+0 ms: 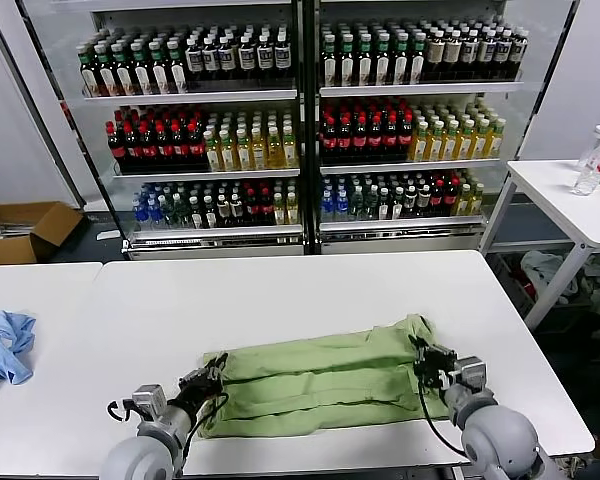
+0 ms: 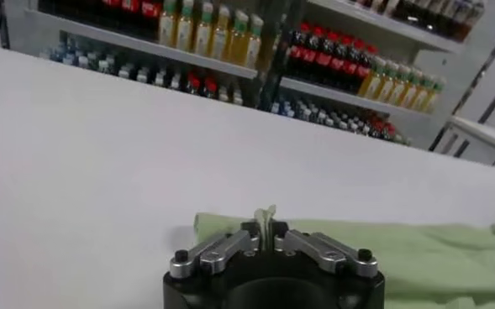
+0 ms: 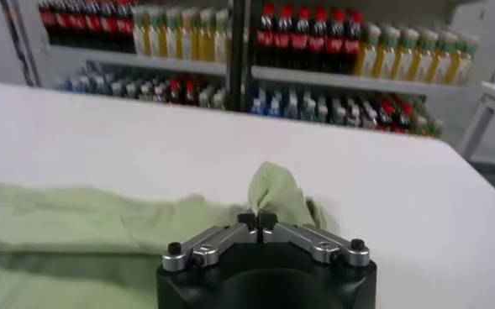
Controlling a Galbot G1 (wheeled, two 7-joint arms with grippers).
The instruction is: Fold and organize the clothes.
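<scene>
Both jaws pinch fabric, the left gripper [image 1: 216, 367] and right gripper [image 1: 427, 362] at opposite ends of the shirt [image 1: 325, 385] lying folded on the counter [image 1: 280, 290]; release evenly so the fold lies flat.

Behind my white table [image 1: 310, 290] stands a glass-fronted cooler [image 1: 302, 120], its shelves packed with bottles, dark, red-capped, yellow and blue. A crumpled blue cloth [image 1: 2, 345] lies on the neighbouring table to my left, with an open cardboard box [image 1: 25, 232] on the floor beyond. Off to my right, a clear bottle [image 1: 593, 162] stands on a small white side table [image 1: 570, 200].
</scene>
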